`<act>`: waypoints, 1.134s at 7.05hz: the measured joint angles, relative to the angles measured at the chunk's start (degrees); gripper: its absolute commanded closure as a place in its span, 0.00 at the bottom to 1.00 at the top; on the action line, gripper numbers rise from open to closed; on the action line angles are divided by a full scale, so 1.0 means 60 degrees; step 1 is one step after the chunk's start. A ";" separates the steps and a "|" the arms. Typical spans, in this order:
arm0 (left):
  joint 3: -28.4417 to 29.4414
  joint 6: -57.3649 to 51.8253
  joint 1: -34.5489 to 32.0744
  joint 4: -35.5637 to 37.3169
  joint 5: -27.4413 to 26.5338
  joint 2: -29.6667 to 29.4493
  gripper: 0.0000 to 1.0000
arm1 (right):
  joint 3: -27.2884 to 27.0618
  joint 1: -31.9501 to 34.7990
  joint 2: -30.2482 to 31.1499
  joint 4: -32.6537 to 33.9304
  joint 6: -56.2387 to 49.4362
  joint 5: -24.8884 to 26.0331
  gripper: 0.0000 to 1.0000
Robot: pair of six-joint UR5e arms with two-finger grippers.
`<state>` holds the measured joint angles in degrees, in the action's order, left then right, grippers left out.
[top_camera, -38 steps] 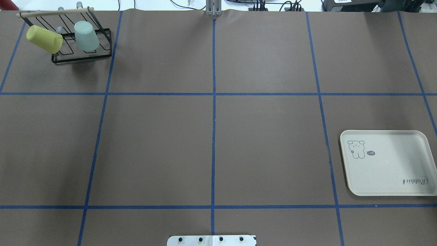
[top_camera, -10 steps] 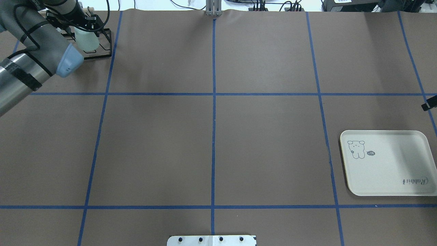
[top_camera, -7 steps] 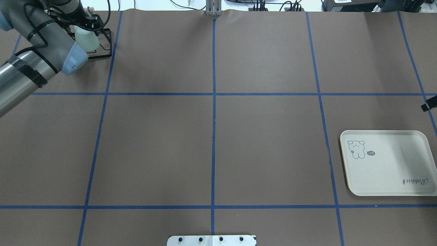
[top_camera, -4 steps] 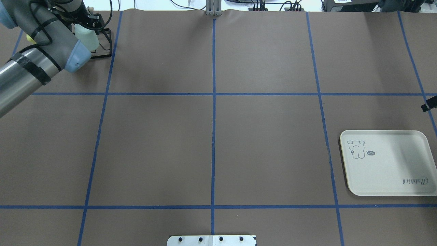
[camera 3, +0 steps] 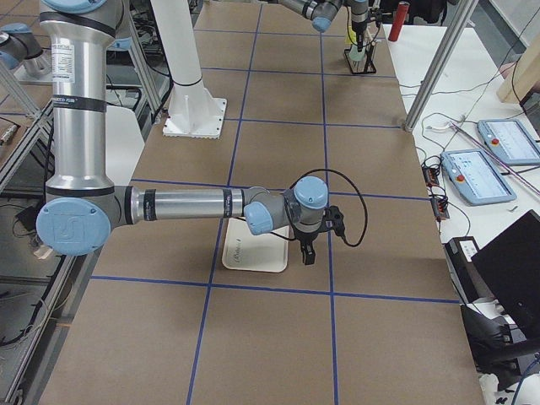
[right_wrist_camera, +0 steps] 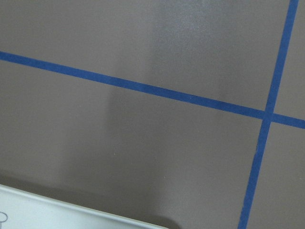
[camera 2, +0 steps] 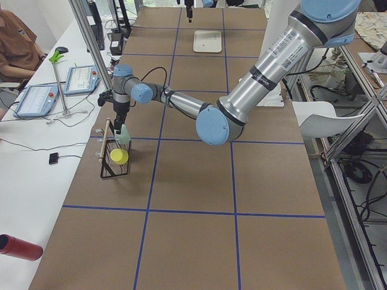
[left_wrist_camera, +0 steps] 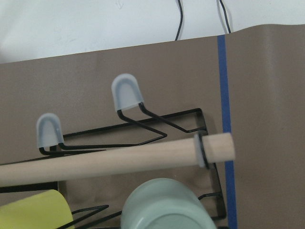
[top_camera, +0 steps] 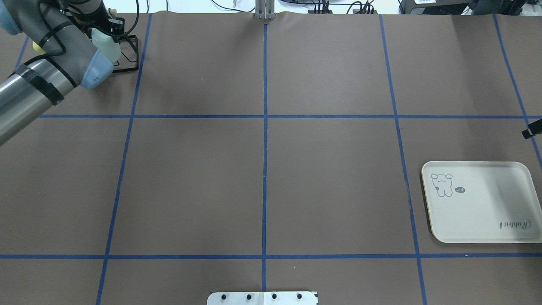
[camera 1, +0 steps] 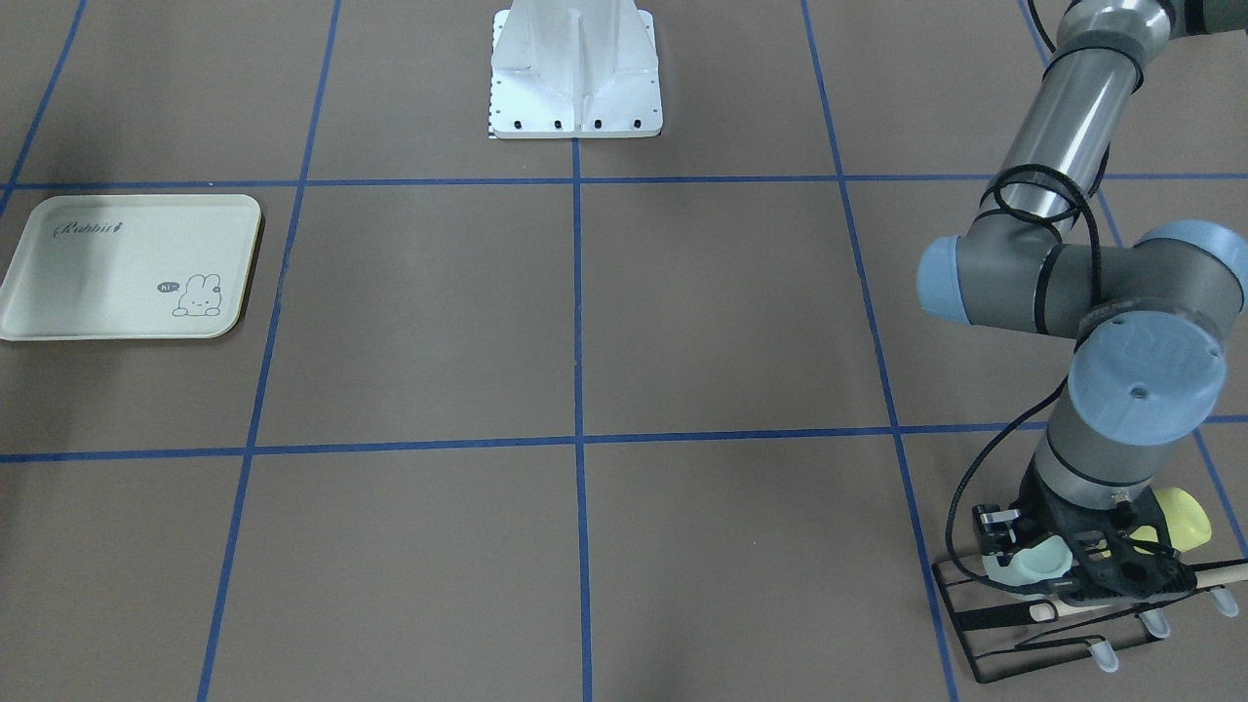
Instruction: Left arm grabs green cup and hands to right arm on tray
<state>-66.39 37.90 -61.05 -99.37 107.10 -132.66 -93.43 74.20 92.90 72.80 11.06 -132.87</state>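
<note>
Grab under way: left pincer (camera 1: pixel 1048 572) closing around green cup (camera 1: pixel 1033 562) at wire rack (camera 1: pixel 975 624), far left of desk (camera 1: pixel 682 341). Handover and tray (camera 1: pixel 97 283) drop remain. Right pincer (camera 3: pixel 305 251) hangs beside tray, near right; can't tell its opening.

Table: a brown-covered table (top_camera: pixel 330 182) is carrying everything in the scene.
Markings: blue tape lines (top_camera: pixel 265 169) are dividing its surface into large rectangles.
Tray: the cream tray (top_camera: pixel 482 212) is lying flat near the robot's right-hand edge, its printed side facing up.
Rack: a black wire rack (top_camera: pixel 137 53) is standing at the far left corner.
Base: a white base mount (camera 1: pixel 575 78) is sitting at the robot's edge, on the centre line.
</note>
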 measured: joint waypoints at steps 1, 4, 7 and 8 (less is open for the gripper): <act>-0.0273 -0.0416 -0.0047 0.0496 -0.0029 -0.0010 1.00 | 0.0008 -0.0009 0.0000 -0.0003 -0.0007 0.0006 0.00; -0.2464 -0.1471 -0.0316 0.3144 -0.0032 -0.0017 1.00 | 0.0015 -0.0045 -0.0027 -0.0004 -0.0003 0.0011 0.00; -0.4749 -0.0876 -0.0301 0.4878 0.0497 0.0018 1.00 | 0.0023 -0.0275 -0.0550 -0.0001 0.0283 0.0005 0.00; -0.5257 -0.0177 -0.0271 0.4922 0.1282 0.0042 1.00 | 0.0022 -0.0441 -0.0840 -0.0108 0.0547 0.0017 0.00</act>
<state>-97.93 36.84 -62.67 -69.84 114.79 -132.41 -93.30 71.56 87.86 72.15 14.34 -132.77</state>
